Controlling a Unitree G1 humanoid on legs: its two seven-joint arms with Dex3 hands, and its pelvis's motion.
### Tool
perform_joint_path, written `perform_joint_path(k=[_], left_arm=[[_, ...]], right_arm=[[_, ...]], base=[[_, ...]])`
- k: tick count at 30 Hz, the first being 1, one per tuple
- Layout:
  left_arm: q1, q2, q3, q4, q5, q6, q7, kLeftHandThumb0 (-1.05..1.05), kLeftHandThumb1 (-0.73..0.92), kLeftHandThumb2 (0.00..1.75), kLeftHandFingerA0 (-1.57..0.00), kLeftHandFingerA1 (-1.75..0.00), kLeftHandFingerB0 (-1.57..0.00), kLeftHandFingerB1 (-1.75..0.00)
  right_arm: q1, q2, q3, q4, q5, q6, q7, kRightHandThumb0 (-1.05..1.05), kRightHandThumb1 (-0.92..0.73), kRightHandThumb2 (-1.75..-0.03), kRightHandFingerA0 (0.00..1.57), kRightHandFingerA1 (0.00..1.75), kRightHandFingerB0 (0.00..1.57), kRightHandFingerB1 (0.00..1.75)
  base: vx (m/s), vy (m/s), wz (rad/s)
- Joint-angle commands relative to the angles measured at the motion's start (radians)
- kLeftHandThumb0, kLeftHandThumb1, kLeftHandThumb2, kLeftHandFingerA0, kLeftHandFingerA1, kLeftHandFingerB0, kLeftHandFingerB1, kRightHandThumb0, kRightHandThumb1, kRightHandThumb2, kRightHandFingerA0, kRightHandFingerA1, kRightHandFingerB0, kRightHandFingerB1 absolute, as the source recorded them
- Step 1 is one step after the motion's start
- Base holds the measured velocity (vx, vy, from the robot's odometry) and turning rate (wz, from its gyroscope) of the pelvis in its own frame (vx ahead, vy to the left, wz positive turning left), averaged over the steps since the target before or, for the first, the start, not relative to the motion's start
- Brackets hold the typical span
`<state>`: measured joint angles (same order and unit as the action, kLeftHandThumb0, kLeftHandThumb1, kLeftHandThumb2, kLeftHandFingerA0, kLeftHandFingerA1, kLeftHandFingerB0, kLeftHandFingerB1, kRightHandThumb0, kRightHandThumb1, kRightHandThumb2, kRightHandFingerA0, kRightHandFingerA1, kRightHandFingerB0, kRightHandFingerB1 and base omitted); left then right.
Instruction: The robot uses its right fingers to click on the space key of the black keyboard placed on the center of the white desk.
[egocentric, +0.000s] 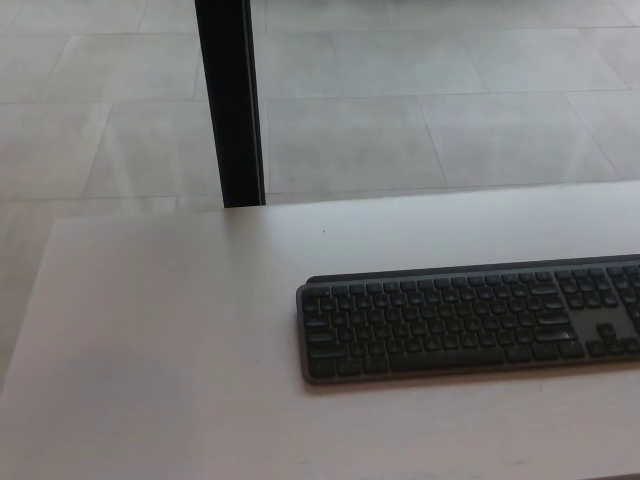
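Black keyboard (470, 320): right end cut off by picture's right edge, full width not visible. Key legends too small and blurred to read; space key not clearly separable from neighbours in bottom row. White desk (160, 350): cut by bottom and right edges, far right corner out of frame, near edge not seen. Black post (230, 100) behind desk: top cut by upper edge, foot hidden behind desk's far edge. Whole picture soft, floor tile joints faint.
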<state>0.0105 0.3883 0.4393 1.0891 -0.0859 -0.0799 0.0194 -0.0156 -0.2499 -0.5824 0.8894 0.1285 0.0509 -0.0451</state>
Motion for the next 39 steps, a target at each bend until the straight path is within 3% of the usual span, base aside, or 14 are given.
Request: perform_joint_path(k=[1, 8, 9, 10, 11, 12, 15, 18, 19, 20, 24, 25, 29, 39], left_arm=[[-0.066, 0.081, 0.227, 0.122, -0.209, -0.031, 0.088, -0.51, 0.58, 0.57, -0.79, -0.76, -0.74, -0.59], [-0.068, 0.072, 0.264, 0.135, -0.186, -0.049, 0.070, -0.51, 0.60, 0.58, -0.75, -0.72, -0.72, -0.58], [-0.071, 0.071, 0.275, 0.136, -0.191, -0.045, 0.066, -0.50, 0.60, 0.58, -0.75, -0.73, -0.72, -0.58], [-0.077, 0.072, 0.289, 0.143, -0.200, -0.040, 0.066, -0.47, 0.60, 0.58, -0.76, -0.72, -0.73, -0.60], [-0.080, 0.072, 0.295, 0.145, -0.199, -0.040, 0.067, -0.47, 0.60, 0.58, -0.76, -0.71, -0.72, -0.59], [-0.077, 0.070, 0.296, 0.144, -0.195, -0.043, 0.068, -0.49, 0.60, 0.58, -0.77, -0.75, -0.71, -0.59], [-0.077, 0.070, 0.303, 0.148, -0.191, -0.048, 0.060, -0.49, 0.62, 0.58, -0.74, -0.74, -0.71, -0.60], [-0.081, 0.071, 0.309, 0.154, -0.186, -0.047, 0.062, -0.51, 0.60, 0.58, -0.77, -0.73, -0.74, -0.61], [-0.079, 0.072, 0.305, 0.153, -0.181, -0.045, 0.062, -0.52, 0.60, 0.58, -0.76, -0.72, -0.74, -0.60], [-0.079, 0.073, 0.305, 0.155, -0.181, -0.047, 0.060, -0.52, 0.59, 0.58, -0.77, -0.71, -0.72, -0.58], [-0.078, 0.073, 0.316, 0.155, -0.196, -0.048, 0.042, -0.51, 0.59, 0.58, -0.73, -0.69, -0.71, -0.59], [-0.078, 0.073, 0.307, 0.154, -0.186, -0.053, 0.056, -0.52, 0.59, 0.58, -0.78, -0.71, -0.73, -0.58], [-0.083, 0.074, 0.306, 0.158, -0.192, -0.051, 0.060, -0.51, 0.59, 0.58, -0.80, -0.73, -0.74, -0.59], [-0.086, 0.077, 0.296, 0.159, -0.193, -0.058, 0.065, -0.51, 0.59, 0.58, -0.80, -0.72, -0.77, -0.62]], right_arm=[[-0.071, -0.063, -0.336, -0.036, 0.334, 0.037, -0.152, -0.34, -0.38, -0.80, 0.80, 0.82, 0.79, 0.84], [-0.158, -0.122, -0.446, -0.073, 0.362, 0.070, -0.188, -0.40, -0.45, -0.80, 0.82, 0.84, 0.66, 0.82], [-0.186, -0.138, -0.481, -0.105, 0.388, 0.082, -0.212, -0.40, -0.38, -0.98, 0.81, 0.88, 0.64, 0.82], [-0.212, -0.161, -0.496, -0.105, 0.395, 0.084, -0.210, -0.42, -0.48, -0.83, 0.78, 0.84, 0.56, 0.84], [-0.245, -0.179, -0.515, -0.114, 0.407, 0.096, -0.221, -0.44, -0.42, -1.00, 0.76, 0.85, 0.54, 0.79], [-0.281, -0.193, -0.528, -0.129, 0.420, 0.111, -0.234, -0.50, -0.54, -0.74, 0.71, 0.79, 0.60, 0.94], [-0.343, -0.204, -0.525, -0.185, 0.415, 0.141, -0.235, -0.52, -0.63, -0.64, 0.70, 0.67, 0.30, 0.70], [-0.406, -0.200, -0.520, -0.241, 0.426, 0.147, -0.214, -0.50, -0.66, -0.60, 0.65, 0.58, 0.25, 0.55], [-0.428, -0.197, -0.517, -0.281, 0.439, 0.178, -0.218, -0.51, -0.55, -0.88, 0.57, 0.64, 0.23, 0.55], [-0.448, -0.189, -0.516, -0.319, 0.454, 0.187, -0.219, -0.42, -0.72, -0.61, 0.57, 0.52, 0.32, 0.46], [-0.528, -0.179, -0.468, -0.411, 0.439, 0.218, -0.254, -0.37, -0.74, -0.62, 0.57, 0.50, 0.31, 0.37], [-0.580, -0.173, -0.413, -0.473, 0.415, 0.247, -0.281, -0.43, -0.67, -0.59, 0.74, 0.57, 0.36, 0.40], [-0.577, -0.111, -0.257, -0.701, 0.386, 0.296, -0.242, -0.43, -0.67, -0.58, 0.68, 0.57, 0.39, 0.40], [-0.515, -0.055, 0.133, -0.851, 0.229, 0.244, -0.116, -0.32, -0.66, -0.60, 0.83, 0.60, 0.47, 0.39]], base=[[0.00, 0.000, 0.00], [0.00, 0.000, 0.00], [0.00, 0.000, 0.00], [0.00, 0.000, 0.00], [0.00, 0.000, 0.00], [0.00, 0.000, 0.00], [0.00, 0.000, 0.00], [0.00, 0.000, 0.00], [0.00, 0.000, 0.00], [0.00, 0.000, 0.00], [0.00, 0.000, 0.00], [0.00, 0.000, 0.00], [0.00, 0.000, 0.00], [0.00, 0.000, 0.00]])
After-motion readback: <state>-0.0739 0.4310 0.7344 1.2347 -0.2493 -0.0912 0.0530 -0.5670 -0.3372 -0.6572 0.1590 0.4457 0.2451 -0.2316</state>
